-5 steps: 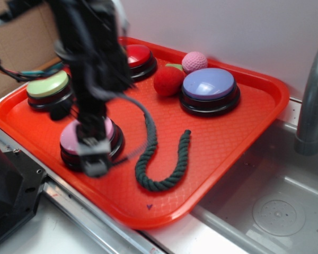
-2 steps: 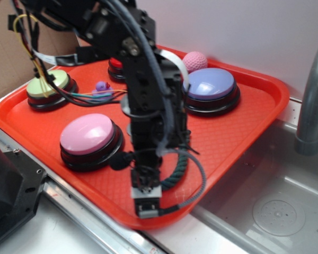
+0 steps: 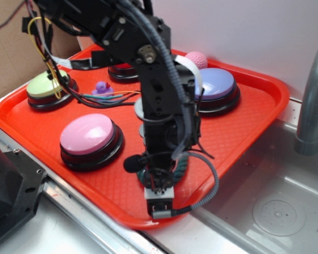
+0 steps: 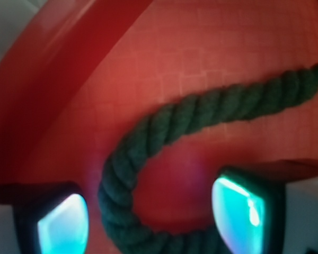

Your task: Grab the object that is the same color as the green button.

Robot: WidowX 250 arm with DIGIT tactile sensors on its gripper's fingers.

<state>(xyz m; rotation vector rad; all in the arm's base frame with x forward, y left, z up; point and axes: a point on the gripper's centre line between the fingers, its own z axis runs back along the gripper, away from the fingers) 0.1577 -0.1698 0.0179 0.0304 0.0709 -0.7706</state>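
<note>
The object, a dark green twisted rope (image 4: 164, 127), lies curved on the red tray (image 4: 53, 95). In the wrist view its bend sits between my two cyan-lit fingertips (image 4: 238, 211), which stand wide apart. My gripper (image 4: 151, 219) is open, low over the rope's bend. From the exterior view the gripper (image 3: 160, 203) points down near the tray's front rim, and only a short piece of the rope (image 3: 182, 164) shows beside the arm. The green button (image 3: 45, 84), a pale green dome on a black base, sits at the tray's far left.
A pink button (image 3: 89, 135) sits left of the arm, a lavender-blue button (image 3: 217, 84) behind it, a red button (image 3: 122, 70) farther back. A small purple duck (image 3: 100, 88) and a pink ball (image 3: 197, 59) lie on the tray (image 3: 254, 121). A metal sink (image 3: 265, 206) and grey faucet (image 3: 312, 95) are on the right.
The arm has swung from over the pink button to the right, over the rope's bend, then dropped a little lower. The rope has not moved.
</note>
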